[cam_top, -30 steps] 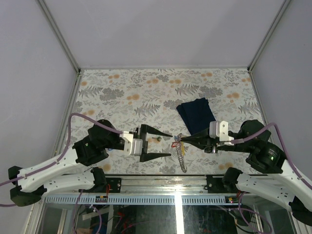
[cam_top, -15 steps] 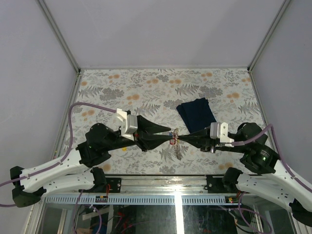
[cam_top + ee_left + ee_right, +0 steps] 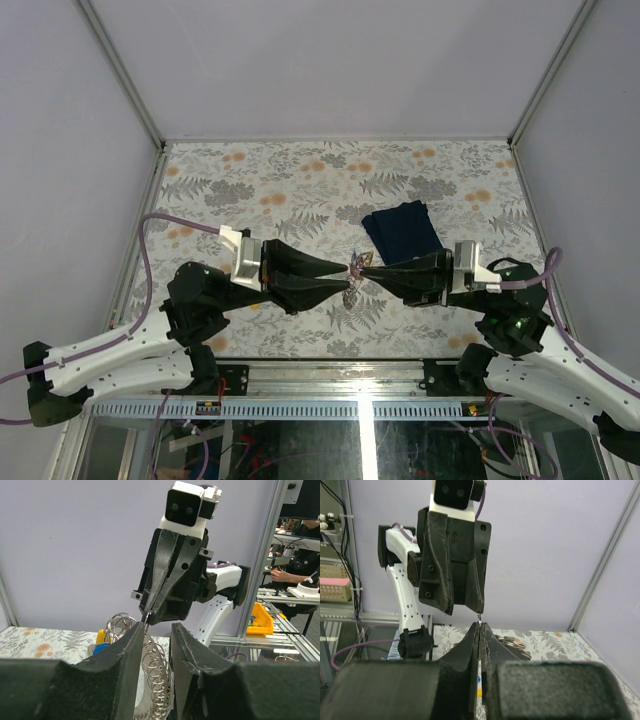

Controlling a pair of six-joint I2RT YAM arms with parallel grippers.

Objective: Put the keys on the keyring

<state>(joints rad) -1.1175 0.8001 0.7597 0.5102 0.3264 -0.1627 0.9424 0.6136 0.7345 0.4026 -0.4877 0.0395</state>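
Coiled silver keyring (image 3: 154, 662) hangs upright (yellow, blue tags (image 3: 101, 639)).

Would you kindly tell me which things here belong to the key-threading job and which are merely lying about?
Job in hand: silvery round toothed metal keyring with coloured plastic tags, pinched by the right fingers; left fingers flanking it.

Lying about: dark navy folded cloth on the floral-patterned table.

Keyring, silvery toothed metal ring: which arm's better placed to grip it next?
Left, probably. Left gripper straddles the silvery keyring, jaws apart, ready to close; right gripper is shut, pinching its top.
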